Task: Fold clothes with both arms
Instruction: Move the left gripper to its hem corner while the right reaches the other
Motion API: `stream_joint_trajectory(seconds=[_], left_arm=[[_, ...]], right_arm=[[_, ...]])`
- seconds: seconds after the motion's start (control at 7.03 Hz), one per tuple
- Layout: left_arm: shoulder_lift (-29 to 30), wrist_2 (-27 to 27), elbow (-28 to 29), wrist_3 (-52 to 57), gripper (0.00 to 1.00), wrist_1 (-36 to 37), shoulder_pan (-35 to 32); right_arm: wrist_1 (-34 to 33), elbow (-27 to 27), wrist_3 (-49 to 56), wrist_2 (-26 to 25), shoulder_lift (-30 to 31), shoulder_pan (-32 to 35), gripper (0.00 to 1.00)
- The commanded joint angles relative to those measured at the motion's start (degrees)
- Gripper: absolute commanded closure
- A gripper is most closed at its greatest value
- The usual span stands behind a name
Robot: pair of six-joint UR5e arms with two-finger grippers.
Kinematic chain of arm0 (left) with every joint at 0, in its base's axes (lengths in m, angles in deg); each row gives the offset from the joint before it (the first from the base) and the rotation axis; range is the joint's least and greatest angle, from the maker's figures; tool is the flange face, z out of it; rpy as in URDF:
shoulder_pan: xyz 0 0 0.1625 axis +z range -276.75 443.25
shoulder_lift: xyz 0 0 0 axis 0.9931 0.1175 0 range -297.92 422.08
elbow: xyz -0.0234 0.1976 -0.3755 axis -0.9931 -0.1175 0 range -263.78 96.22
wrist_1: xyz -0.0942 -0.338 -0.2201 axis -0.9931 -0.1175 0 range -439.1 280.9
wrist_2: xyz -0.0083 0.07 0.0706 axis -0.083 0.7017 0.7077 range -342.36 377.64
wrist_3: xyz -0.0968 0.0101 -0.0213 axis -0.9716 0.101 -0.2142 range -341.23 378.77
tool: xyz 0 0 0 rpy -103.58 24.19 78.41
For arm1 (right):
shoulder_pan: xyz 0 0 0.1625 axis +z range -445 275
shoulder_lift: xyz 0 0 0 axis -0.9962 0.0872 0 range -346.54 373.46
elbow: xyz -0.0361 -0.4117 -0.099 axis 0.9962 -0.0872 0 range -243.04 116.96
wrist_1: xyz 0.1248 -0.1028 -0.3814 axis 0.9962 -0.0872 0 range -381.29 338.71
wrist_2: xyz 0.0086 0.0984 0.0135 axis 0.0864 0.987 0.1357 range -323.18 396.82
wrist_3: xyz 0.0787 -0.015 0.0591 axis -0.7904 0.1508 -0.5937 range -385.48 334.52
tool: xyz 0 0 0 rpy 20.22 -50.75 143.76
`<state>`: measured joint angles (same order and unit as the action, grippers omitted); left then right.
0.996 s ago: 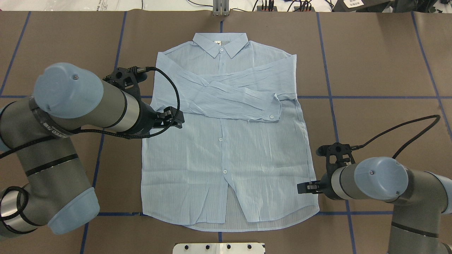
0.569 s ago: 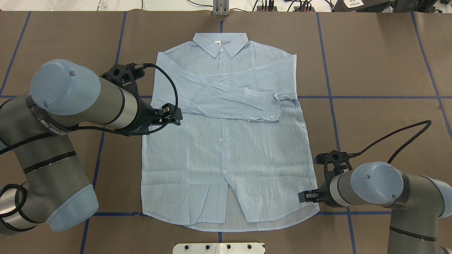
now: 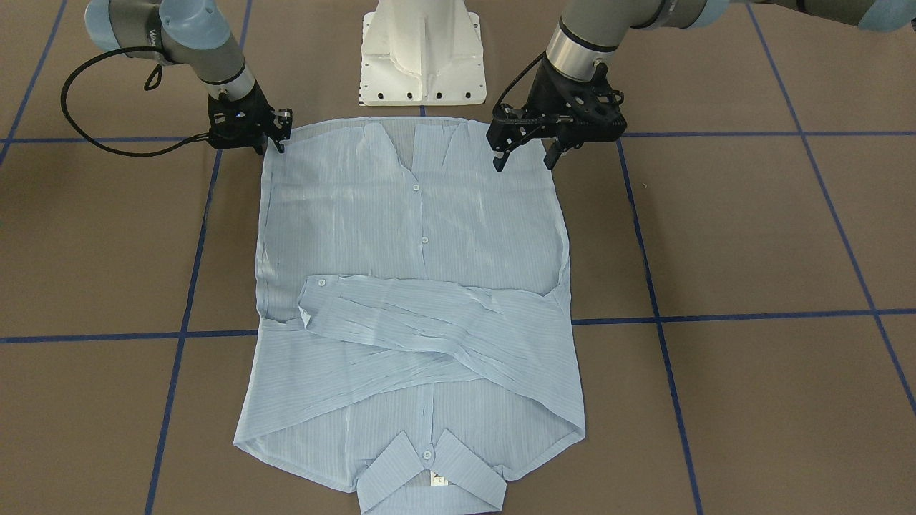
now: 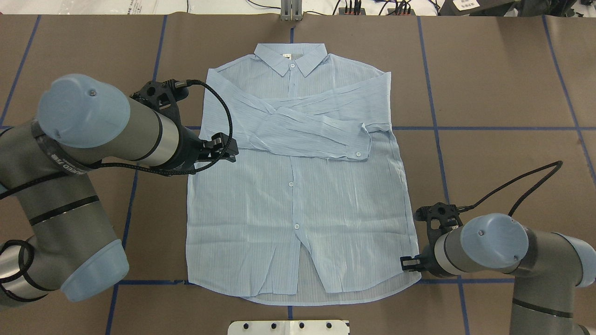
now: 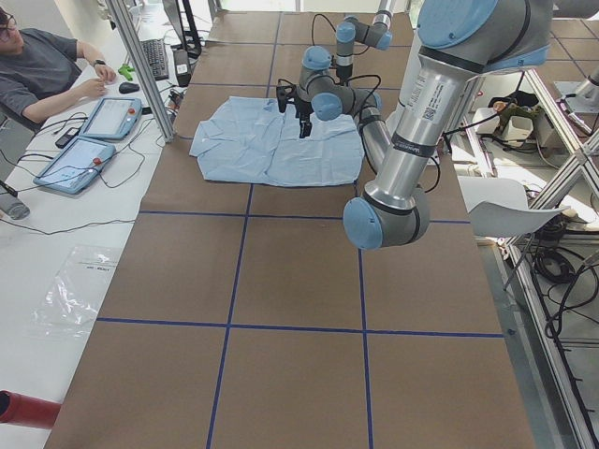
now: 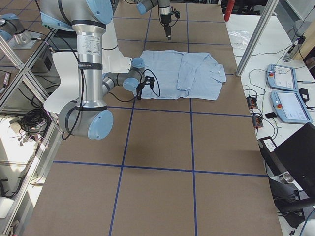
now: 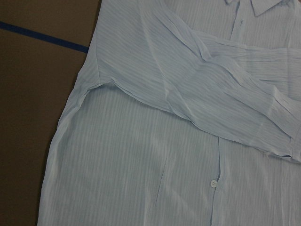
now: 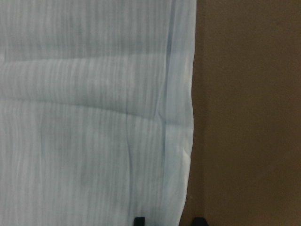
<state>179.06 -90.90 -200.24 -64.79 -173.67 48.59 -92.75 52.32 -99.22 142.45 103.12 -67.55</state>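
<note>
Brown bench (image 4: 489, 93) carries the shirt (image 4: 298, 209): flat, front up, sleeves crossed over the chest, lying between the two grippers. Left gripper (image 3: 522, 160) hangs with jaws wide; the shirt's side edge by the armpit is below it. Right gripper (image 4: 404, 264) is low and slightly parted, with the hem corner at its tips, possibly touching. The fabric looks thin, limp and light, so pinch the edges and corners.

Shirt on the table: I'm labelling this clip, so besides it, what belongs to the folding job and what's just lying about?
Job: shirt; left gripper and right gripper, both open.
Lying about: white pedestal base; control tablets; plastic bag.
</note>
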Motion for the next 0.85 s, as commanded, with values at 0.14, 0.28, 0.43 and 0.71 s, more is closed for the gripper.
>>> stream_joint_trajectory(seconds=[0.14,0.28,0.43,0.71], left_arm=[[0.0,0.0,0.4,0.1,0.12,0.0,-0.2],[-0.2,0.0,0.4,0.1,0.14,0.0,-0.2],[-0.5,0.1,0.6,0.1,0.15,0.0,-0.1],[-5.0,1.3,1.4,-0.1,0.16,-1.1,1.2]], right_arm=[[0.0,0.3,0.0,1.0,0.1,0.2,0.86],[0.1,0.6,0.0,3.0,0.1,0.7,1.0],[0.1,1.3,0.0,2.4,0.2,0.8,1.0],[0.1,3.5,0.0,2.4,0.9,1.2,1.0]])
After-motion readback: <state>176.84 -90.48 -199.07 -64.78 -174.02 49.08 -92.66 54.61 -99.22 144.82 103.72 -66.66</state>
